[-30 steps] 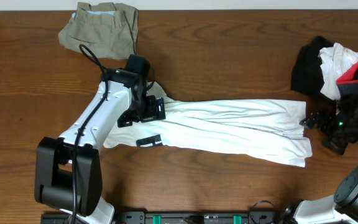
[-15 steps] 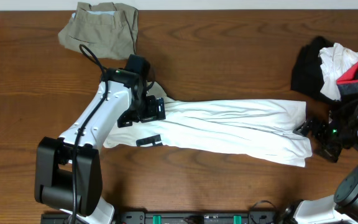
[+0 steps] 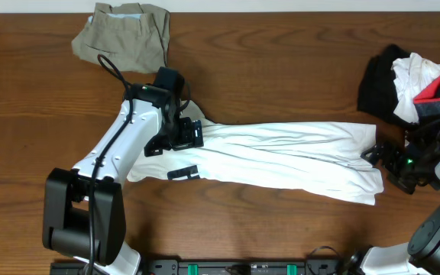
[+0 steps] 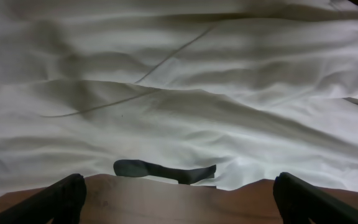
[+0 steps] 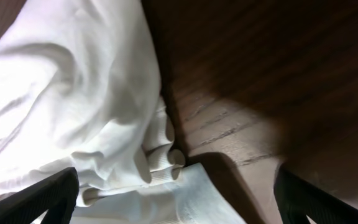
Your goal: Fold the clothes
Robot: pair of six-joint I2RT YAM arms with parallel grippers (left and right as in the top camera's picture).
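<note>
Elsewhere, khaki garment [image 3: 124, 34] lies far left, mixed pile [image 3: 411, 76] far right.

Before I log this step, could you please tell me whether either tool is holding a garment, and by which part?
Nothing is held: the left tool stands open above the white top, the right tool open at its ribbed edge.

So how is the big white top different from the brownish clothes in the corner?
The white top is long and stretched out across the middle of the table; the khaki piece is smaller and bunched up at the far edge. The white top has a black mark; the khaki piece looks plain. Both are soft, wrinkled cloth.
</note>
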